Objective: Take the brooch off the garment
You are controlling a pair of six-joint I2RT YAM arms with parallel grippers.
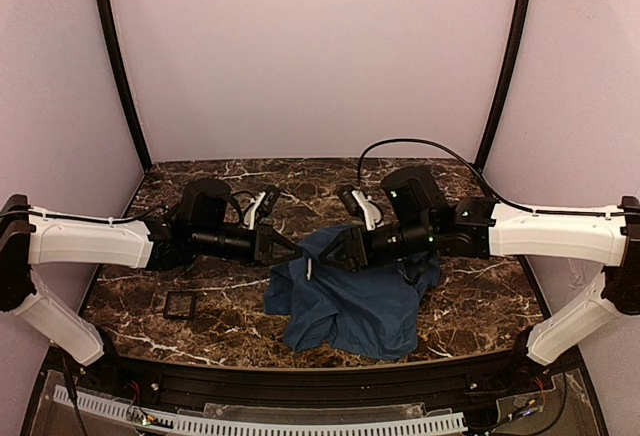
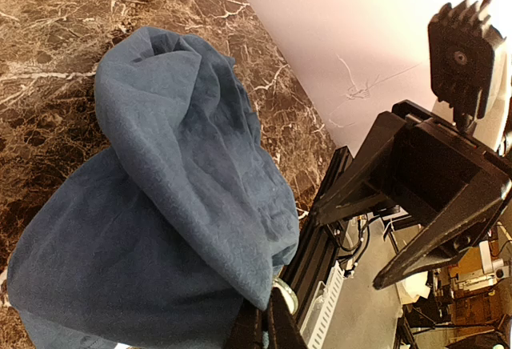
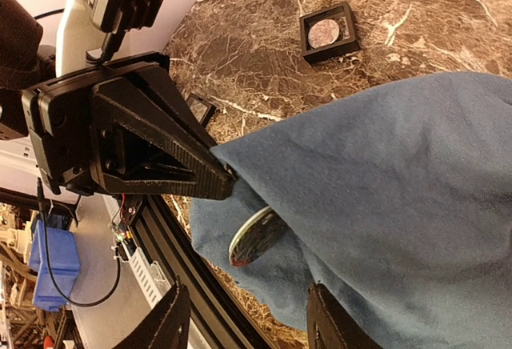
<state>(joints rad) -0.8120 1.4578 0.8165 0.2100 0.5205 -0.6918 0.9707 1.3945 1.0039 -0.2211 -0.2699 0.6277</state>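
The left fingers (image 3: 160,157) are closed to a point on a raised fold of the blue cloth (image 3: 400,205), whose other end lies heaped on the marble surface (image 3: 264,45). The brooch (image 3: 254,237), a small round silvery disc, sits tilted on the cloth just below that pinch. The right fingers (image 3: 170,325) are spread wide and hold nothing, with the brooch ahead of them in line with the gap, and a black square tray (image 3: 332,50) holding a pale round piece stands well apart on the surface.
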